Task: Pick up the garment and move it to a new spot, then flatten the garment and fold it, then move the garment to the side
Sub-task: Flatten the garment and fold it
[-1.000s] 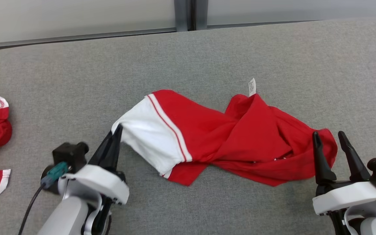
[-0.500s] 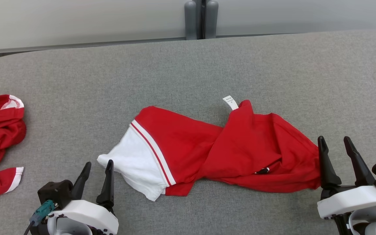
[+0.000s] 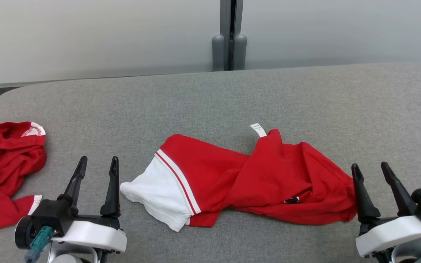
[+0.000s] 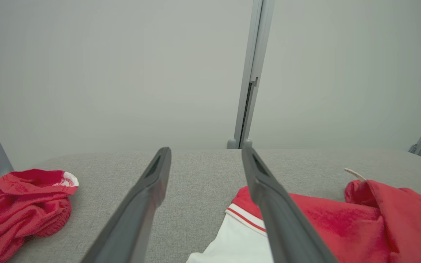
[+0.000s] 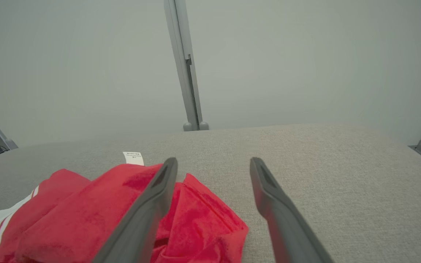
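The garment (image 3: 254,179) is red with a white end and a small white tag; it lies twisted and rumpled across the middle of the grey padded table (image 3: 210,95). My left gripper (image 3: 98,166) stands open just left of the white end, apart from the cloth. In the left wrist view the garment (image 4: 342,223) lies at the lower right beside the open left gripper (image 4: 205,155). My right gripper (image 3: 371,170) is open at the garment's right edge. In the right wrist view, the garment (image 5: 97,212) lies left of and under the right gripper (image 5: 213,162).
A second red garment (image 3: 2,171) with white trim lies bunched at the table's left edge, and it appears again in the left wrist view (image 4: 20,197). Behind the table stands a pale wall with a grey post (image 3: 230,36).
My left gripper let go of the white end, opened and drew back to the left; the white end dropped flat onto the table. The head camera tilted up. The right gripper stayed open.
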Robot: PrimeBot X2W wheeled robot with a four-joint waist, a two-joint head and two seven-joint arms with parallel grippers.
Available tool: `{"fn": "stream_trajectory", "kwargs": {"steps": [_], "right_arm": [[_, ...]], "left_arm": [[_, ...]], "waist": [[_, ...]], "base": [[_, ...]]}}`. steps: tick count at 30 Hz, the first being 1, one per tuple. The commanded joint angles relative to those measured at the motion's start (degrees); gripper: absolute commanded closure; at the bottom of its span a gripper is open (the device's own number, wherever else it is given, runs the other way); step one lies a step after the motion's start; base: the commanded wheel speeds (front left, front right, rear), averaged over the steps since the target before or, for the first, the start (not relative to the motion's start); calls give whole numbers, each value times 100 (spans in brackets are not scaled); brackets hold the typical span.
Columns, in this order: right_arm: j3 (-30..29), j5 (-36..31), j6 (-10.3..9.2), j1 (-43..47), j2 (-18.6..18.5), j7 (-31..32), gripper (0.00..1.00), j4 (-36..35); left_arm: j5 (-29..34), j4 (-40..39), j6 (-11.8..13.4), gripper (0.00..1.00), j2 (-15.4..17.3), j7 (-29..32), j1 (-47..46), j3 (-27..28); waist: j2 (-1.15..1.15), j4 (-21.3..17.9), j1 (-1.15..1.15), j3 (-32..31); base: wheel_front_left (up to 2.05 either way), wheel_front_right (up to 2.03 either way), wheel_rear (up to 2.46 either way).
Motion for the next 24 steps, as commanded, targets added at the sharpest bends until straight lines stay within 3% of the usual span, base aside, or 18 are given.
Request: {"fn": "stream_trajectory", "kwargs": {"steps": [1, 12, 24], "right_arm": [[42, -23, 0, 99, -48, 51, 0, -20], [474, 100, 0, 374, -245, 226, 0, -66], [503, 118, 0, 397, -270, 247, 0, -85]], "left_arm": [[74, -51, 13, 0, 45, -22, 126, 50], [98, 58, -73, 0, 136, 47, 697, -58], [29, 166, -77, 0, 160, 60, 696, -82]], "waist": [[0, -2, 0, -136], [0, -67, 0, -547], [0, -42, 0, -544]], "base": [[0, 0, 0], [0, 0, 0], [0, 0, 0]]}}
